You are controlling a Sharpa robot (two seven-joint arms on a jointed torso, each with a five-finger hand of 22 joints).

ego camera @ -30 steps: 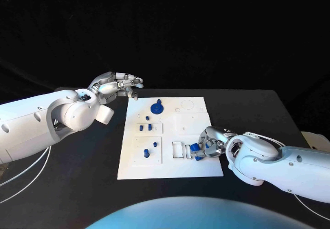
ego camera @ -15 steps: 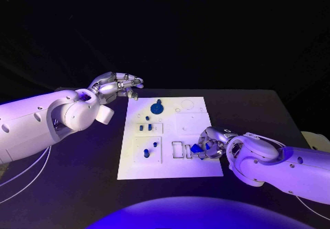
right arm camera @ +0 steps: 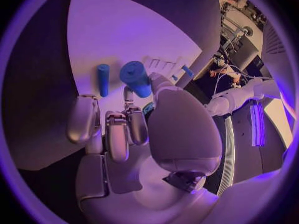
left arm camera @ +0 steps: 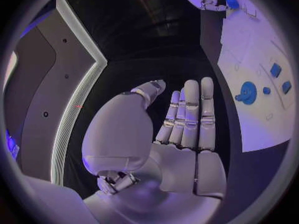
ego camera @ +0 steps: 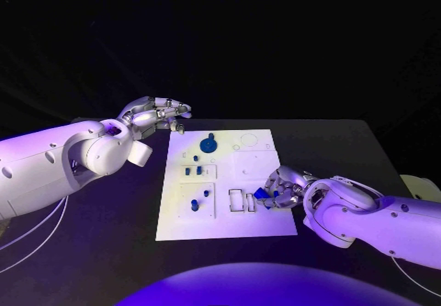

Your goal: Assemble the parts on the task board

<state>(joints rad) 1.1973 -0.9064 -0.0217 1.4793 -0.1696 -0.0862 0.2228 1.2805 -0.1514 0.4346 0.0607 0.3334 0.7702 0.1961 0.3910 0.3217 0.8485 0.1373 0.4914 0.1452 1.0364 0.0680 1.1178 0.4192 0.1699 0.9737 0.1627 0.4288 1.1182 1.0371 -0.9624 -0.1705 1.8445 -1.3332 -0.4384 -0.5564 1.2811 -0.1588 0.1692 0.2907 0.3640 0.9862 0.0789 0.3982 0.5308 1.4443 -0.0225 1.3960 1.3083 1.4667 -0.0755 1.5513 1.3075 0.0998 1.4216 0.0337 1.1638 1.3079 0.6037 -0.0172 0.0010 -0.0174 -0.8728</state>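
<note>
fingers point(right arm camera: 138, 126) of the right hand point(ego camera: 283, 189) curl in and pinch a short blue peg point(right arm camera: 136, 78) against the thumb, so this hand is gripping a part. in the head view the peg point(ego camera: 262, 194) sits at the right side of the white task board point(ego camera: 248, 223), just beside the narrow slots point(ego camera: 243, 200) near the board's front edge. in the right wrist view a second blue peg point(right arm camera: 103, 79) stands upright on the board close to the held one, and it is not touching the hand.

fingers point(left arm camera: 191, 115) of the left hand point(ego camera: 156, 115) lie straight and side by side in the left wrist view, with nothing in them, so this hand is open. it hangs over the black table point(ego camera: 349, 146) just off the far left corner of the board, not touching it.

on the board, a round blue disc point(ego camera: 208, 145) sits near the far end. small blue pieces point(ego camera: 192, 170) stand on a plate in the middle of the left side. two more blue pieces stand on the square plate nearer the front. the right arm's big white wrist covers the table beside the board's right front corner.
</note>
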